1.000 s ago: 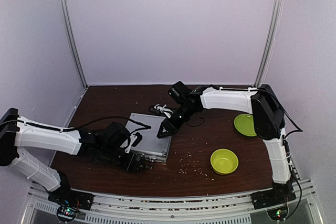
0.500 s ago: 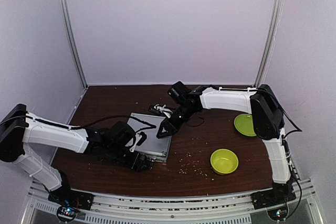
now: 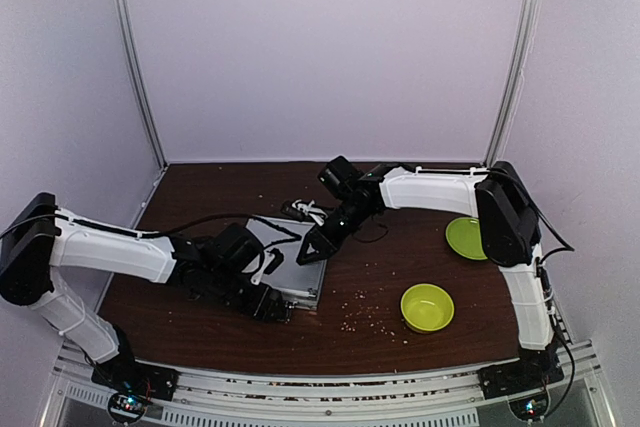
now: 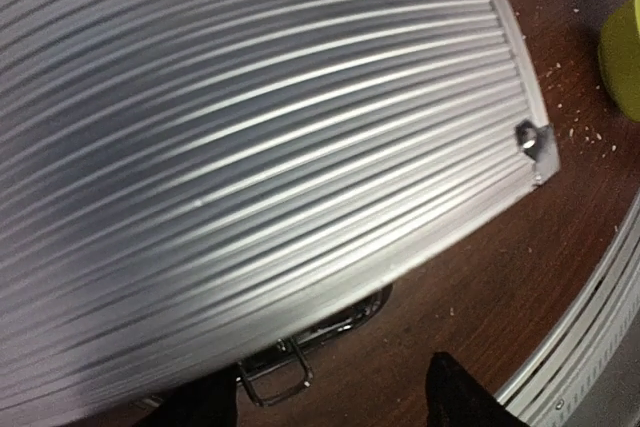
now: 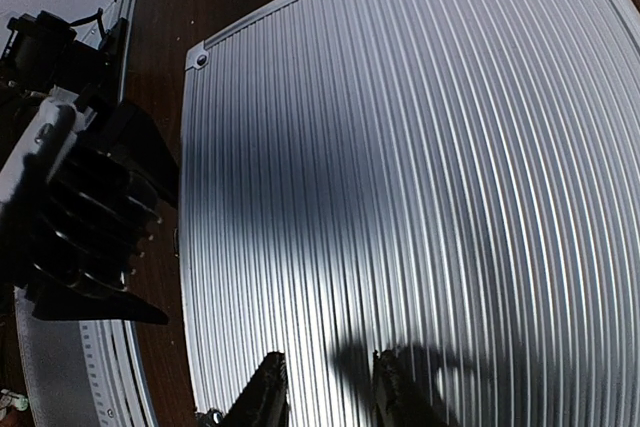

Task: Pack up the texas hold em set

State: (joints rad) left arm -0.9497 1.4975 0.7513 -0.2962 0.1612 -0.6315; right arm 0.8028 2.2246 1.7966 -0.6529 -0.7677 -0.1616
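Case (image 4: 260,147) lay closed under the left hand (image 4: 335,402), its latch (image 4: 275,375) just ahead of that hand's empty, spread fingers (image 4: 455,397), nearer than the slightly open, empty right hand (image 5: 325,387).

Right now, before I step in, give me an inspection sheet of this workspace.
Surface: brown table, crumbs near the bowl.
Job's things: silver case flat, lid closed, latch on its near edge; no chips or cards seen.
Clutter: green bowl and plate right of the case; small unclear thing behind it.
Grippers: left gripper open, at the latch; right gripper narrowly open, over the lid.
Cables: black cable along the left arm; another by the right arm.
Surroundings: white walls, metal posts, near rail.
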